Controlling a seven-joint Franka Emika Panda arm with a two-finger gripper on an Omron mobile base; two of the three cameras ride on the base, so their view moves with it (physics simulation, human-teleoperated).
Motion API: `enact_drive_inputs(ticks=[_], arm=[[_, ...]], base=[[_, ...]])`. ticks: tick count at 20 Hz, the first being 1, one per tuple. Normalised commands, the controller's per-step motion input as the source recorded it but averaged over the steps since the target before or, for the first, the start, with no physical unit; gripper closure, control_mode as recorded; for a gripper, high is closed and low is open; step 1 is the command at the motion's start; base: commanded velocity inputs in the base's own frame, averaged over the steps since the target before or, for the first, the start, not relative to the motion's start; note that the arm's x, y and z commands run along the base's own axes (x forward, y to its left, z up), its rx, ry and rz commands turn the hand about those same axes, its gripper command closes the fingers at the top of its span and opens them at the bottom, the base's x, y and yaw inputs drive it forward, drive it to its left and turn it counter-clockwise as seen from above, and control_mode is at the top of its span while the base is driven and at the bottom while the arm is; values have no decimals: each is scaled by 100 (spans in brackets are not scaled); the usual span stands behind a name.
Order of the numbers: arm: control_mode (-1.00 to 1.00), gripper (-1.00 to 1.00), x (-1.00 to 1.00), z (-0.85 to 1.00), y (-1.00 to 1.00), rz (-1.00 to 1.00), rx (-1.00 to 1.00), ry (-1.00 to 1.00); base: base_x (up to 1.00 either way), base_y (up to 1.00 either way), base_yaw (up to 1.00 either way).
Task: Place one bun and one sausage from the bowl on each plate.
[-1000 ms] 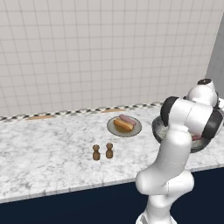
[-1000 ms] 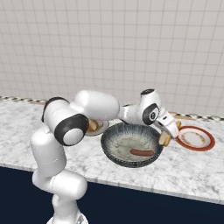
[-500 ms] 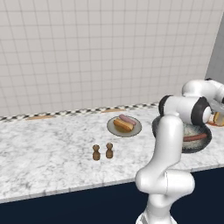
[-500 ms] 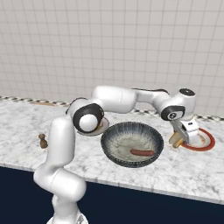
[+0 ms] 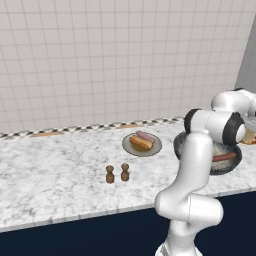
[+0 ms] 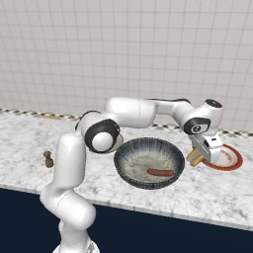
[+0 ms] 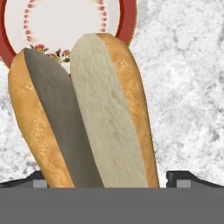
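My gripper (image 6: 201,154) is shut on a golden bun (image 6: 194,158), tilted just above the counter at the left edge of the red-rimmed plate (image 6: 233,161). In the hand view the split bun (image 7: 109,113) stands between the two fingertips (image 7: 183,177), with the plate's red rim (image 7: 127,22) behind it. The dark bowl (image 6: 121,159) sits left of that plate with one sausage (image 6: 160,172) lying in it. Farther left, the greyish plate (image 5: 156,148) carries a bun (image 5: 140,143) and a sausage (image 5: 146,136).
Two small brown shakers (image 5: 117,173) stand on the marble counter in front of the greyish plate. The counter's front edge (image 6: 163,212) runs close under the bowl. A tiled wall closes the back.
The arm has shifted slightly right at the edge of the red-rimmed plate, carrying the bun with it. The sausage in the bowl has stayed put.
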Motion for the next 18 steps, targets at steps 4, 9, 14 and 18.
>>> enact_drive_inputs(ticks=[4, 9, 14, 18], arm=[[-100, 100, 44, -14, -40, -7, -8, 0], [-100, 100, 42, 0, -17, -3, 0, 2], [-100, 100, 4, -11, -10, 0, 0, 1], [-100, 100, 27, 0, -30, -1, 0, 0]], base=[[0, 0, 0], [0, 0, 0], [0, 0, 0], [0, 0, 0]])
